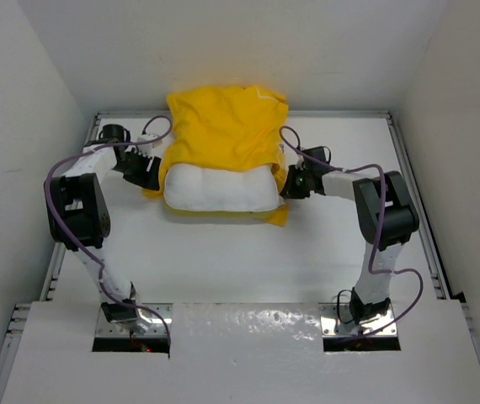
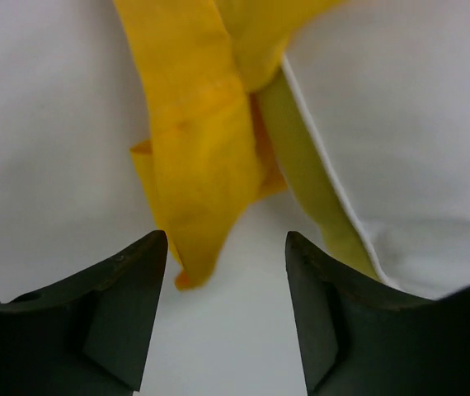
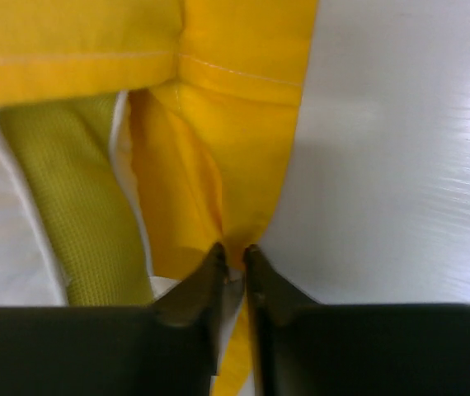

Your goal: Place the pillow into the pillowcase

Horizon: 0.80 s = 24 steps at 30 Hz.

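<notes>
The white quilted pillow (image 1: 220, 188) lies at the table's middle with its far half inside the yellow pillowcase (image 1: 227, 128); its near half shows. At the pillow's left end my left gripper (image 1: 143, 171) stands open. In its wrist view a hanging flap of the pillowcase (image 2: 198, 157) ends between the fingers, touching neither, beside the pillow (image 2: 408, 124) and its yellow-green strip (image 2: 309, 177). My right gripper (image 1: 291, 183) at the pillow's right end is shut on a fold of the pillowcase (image 3: 227, 148); the pillow's strip (image 3: 78, 198) lies just to its left.
White walls close in the table on the left, far and right sides, with a metal rail (image 1: 415, 198) along the right edge. A white board (image 1: 248, 353) covers the near edge around both arm bases.
</notes>
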Available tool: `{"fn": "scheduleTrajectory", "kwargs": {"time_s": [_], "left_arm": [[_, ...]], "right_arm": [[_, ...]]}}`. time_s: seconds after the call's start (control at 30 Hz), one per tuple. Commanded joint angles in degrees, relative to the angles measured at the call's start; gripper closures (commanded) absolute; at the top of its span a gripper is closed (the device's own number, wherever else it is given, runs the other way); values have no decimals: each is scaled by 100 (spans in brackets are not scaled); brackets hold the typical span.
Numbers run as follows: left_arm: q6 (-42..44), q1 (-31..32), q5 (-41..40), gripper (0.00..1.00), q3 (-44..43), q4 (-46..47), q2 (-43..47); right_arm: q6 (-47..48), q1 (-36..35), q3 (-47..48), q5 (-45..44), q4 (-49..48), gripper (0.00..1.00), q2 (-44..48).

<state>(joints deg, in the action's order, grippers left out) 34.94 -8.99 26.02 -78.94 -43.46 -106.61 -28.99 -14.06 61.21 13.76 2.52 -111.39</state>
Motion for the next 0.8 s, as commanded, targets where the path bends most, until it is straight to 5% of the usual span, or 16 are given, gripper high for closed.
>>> {"fn": "scheduleTrajectory", "kwargs": {"time_s": [0.0,0.03,0.2,0.4,0.53,0.77], "left_arm": [[-224,-15,34,45,-253,672,-404],[-233,-6,69,58,-263,690,-553],[144,-6,1272,100,-263,269,-651],[2276,-76,2679,100,-298,-1593,77],[2937,-383,3669,100,-1032,-3119,333],[1922,-832,4367,100,-2975,-3073,641]], "right_arm": [[-255,-26,-310,417,-435,90,-67],[-299,-35,-407,461,-655,100,3],[-248,-26,-1048,943,-1315,100,407],[-247,-17,-1532,1778,-1675,100,1628],[-1070,18,-1770,1981,-2324,100,2525],[-1636,202,-675,2008,-2678,100,3238]]}}
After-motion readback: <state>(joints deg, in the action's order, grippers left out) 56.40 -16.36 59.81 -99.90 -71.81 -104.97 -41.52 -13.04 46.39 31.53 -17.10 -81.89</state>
